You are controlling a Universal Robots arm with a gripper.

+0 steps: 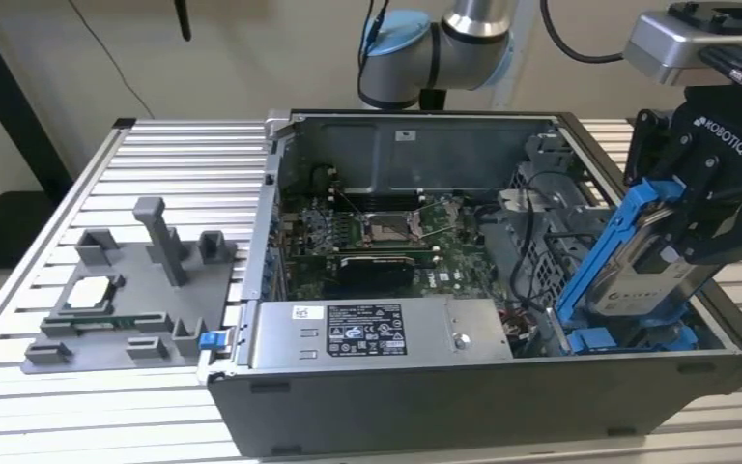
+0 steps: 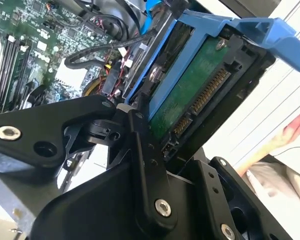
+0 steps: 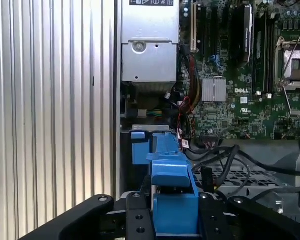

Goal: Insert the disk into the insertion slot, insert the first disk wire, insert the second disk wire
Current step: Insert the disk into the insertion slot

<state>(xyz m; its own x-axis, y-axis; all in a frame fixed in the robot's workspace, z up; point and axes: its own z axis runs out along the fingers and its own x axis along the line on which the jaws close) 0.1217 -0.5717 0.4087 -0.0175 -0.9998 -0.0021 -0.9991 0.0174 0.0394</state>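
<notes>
My gripper [image 1: 687,237] is shut on the disk [image 1: 648,275], a silver-grey drive in a bright blue carrier. The disk is held tilted, lower end down, over the case's end at the exterior view's right. Its lower end reaches the insertion slot [image 1: 622,336], a bay of the perforated drive cage with blue fittings. In the second wrist view the disk's green board and connector [image 2: 197,85] face up between my black fingers [image 2: 145,150]. In the first wrist view the blue carrier [image 3: 171,197] sits between the fingers [image 3: 137,220], pointing at the slot's blue fitting [image 3: 139,145]. Black cables [image 3: 225,160] lie loose beside the cage.
The open computer case [image 1: 474,406] stands on a slatted aluminium table [image 1: 178,145]. Inside it are a grey power-supply box [image 1: 371,333] and the motherboard with a processor socket [image 1: 385,227]. A grey fixture with small parts [image 1: 127,290] stands at the exterior view's left.
</notes>
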